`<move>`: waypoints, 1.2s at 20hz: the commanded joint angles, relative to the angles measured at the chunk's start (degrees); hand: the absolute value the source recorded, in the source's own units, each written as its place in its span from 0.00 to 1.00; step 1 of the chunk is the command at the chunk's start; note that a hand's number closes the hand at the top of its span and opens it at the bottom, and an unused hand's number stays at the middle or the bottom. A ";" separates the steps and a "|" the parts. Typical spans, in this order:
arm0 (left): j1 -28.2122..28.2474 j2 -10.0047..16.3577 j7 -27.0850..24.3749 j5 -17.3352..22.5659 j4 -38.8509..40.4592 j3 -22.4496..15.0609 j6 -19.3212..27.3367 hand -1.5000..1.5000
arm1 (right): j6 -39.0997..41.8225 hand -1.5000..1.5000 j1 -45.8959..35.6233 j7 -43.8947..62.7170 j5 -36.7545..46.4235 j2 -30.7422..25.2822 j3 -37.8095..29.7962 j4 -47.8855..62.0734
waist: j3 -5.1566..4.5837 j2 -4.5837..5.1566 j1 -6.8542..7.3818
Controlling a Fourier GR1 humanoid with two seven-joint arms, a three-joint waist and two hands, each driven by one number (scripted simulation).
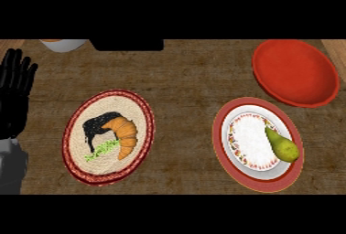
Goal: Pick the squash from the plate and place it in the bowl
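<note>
A green pear-shaped squash (282, 145) lies on the right side of a white plate (251, 142) with a patterned rim, which rests on a red mat (224, 137) at the right of the counter. Behind it, at the far right, stands the empty red bowl (296, 72). My left hand (15, 89) stays open at the left edge, fingers pointing up, far from the squash. The right hand is out of sight.
A croissant (122, 136) lies on a round woven plate (108, 136) with a red rim, left of centre. A white vessel (63, 44) and a dark object (127, 44) sit at the counter's back edge.
</note>
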 commanded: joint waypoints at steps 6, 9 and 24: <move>-0.36 -0.36 0.87 -0.31 -0.56 -1.76 -0.87 0.50 | -1.04 1.00 -5.65 -10.24 -6.52 -11.75 -10.89 14.04 | -0.02 -0.64 2.56; -2.44 0.00 1.27 -0.76 0.02 -1.49 0.02 0.50 | 0.12 1.00 -7.81 -15.18 -9.11 -13.60 -12.79 16.31 | 0.01 -0.61 2.30; -3.48 -1.47 1.18 -1.27 2.32 -3.48 -0.71 0.50 | 18.03 1.00 -22.46 -17.60 -17.09 -15.79 -9.94 23.42 | -0.60 -0.91 4.41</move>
